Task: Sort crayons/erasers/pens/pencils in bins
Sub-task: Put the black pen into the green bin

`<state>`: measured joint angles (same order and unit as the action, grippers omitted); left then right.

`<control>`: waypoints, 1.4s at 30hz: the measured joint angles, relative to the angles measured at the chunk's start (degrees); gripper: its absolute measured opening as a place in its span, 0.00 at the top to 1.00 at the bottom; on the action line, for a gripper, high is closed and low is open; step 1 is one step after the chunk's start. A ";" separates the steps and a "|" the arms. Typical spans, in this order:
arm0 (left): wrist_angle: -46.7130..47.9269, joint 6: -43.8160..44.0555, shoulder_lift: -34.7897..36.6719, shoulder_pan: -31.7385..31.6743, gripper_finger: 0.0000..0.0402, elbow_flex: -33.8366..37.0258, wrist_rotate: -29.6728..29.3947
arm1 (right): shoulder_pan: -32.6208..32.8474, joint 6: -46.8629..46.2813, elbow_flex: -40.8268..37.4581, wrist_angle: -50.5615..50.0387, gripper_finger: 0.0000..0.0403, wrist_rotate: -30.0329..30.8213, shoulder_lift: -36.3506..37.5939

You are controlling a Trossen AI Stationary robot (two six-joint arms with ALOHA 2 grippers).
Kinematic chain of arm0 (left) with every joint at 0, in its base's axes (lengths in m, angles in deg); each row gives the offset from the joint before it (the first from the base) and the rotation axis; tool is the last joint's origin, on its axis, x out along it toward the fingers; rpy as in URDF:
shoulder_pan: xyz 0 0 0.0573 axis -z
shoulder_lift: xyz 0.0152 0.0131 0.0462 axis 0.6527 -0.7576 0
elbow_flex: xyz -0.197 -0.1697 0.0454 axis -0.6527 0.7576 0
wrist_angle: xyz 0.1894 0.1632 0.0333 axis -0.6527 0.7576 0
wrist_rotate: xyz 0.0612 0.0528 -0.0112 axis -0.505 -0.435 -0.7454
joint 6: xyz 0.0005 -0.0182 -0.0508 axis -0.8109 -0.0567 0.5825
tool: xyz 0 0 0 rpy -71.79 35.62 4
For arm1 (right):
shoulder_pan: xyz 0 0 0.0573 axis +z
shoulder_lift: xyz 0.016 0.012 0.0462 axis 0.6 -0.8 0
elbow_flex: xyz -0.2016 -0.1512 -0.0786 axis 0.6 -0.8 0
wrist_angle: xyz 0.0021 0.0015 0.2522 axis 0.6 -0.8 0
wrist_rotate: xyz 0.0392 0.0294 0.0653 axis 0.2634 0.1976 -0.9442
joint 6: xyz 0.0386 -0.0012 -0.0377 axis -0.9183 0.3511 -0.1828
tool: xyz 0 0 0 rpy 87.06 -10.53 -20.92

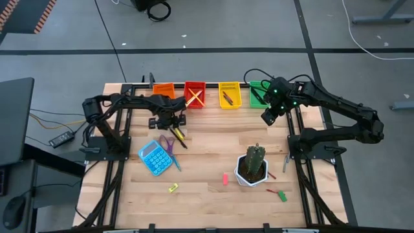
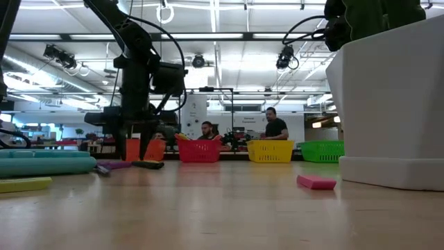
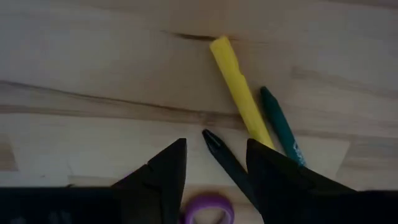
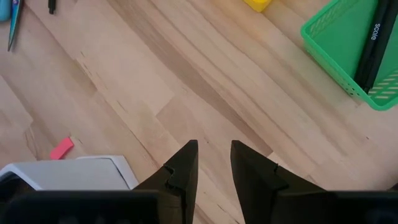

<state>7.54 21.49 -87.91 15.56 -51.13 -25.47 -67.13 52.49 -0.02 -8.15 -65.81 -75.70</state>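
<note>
Left gripper [image 1: 169,123] sits low over the table just in front of the orange bin [image 1: 163,90], jaws apart with nothing clamped; in the left wrist view a black pen [image 3: 227,163] lies in the gap between the fingers, with a yellow crayon [image 3: 241,93] and a dark green crayon [image 3: 281,124] side by side just beyond it, and the purple scissors handle [image 3: 210,208] at the near edge. Right gripper [image 1: 269,116] hovers above bare wood beside the green bin [image 1: 259,94], fingers narrowly parted and empty. Red bin [image 1: 195,94] holds crossed pale pencils; yellow bin [image 1: 229,95] holds small dark sticks. A pink eraser [image 1: 225,178] lies near the white cactus pot [image 1: 252,169]; the blue calculator [image 1: 155,158] lies left of it.
</note>
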 joint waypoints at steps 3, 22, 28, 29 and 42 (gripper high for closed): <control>-0.11 0.02 -1.55 0.48 0.57 0.00 1.19 | 0.01 -0.04 0.00 0.00 0.75 0.00 -0.01; -2.10 0.07 -2.73 1.61 0.57 -0.66 2.58 | 0.00 0.61 0.00 0.00 0.75 0.00 -0.02; -5.32 0.11 -2.86 1.80 0.64 -1.85 3.01 | 0.00 0.66 0.00 0.02 0.75 0.00 -0.02; -5.72 0.36 -2.86 1.99 0.66 -1.92 2.87 | 0.00 0.66 0.00 0.02 0.75 0.02 -0.02; -5.91 1.88 -2.80 2.94 0.88 -2.01 2.77 | 0.00 0.66 0.00 0.02 0.75 0.02 -0.02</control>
<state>1.62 23.37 -90.71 18.50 -53.14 -22.70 -67.13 53.14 -0.02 -8.13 -65.79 -75.73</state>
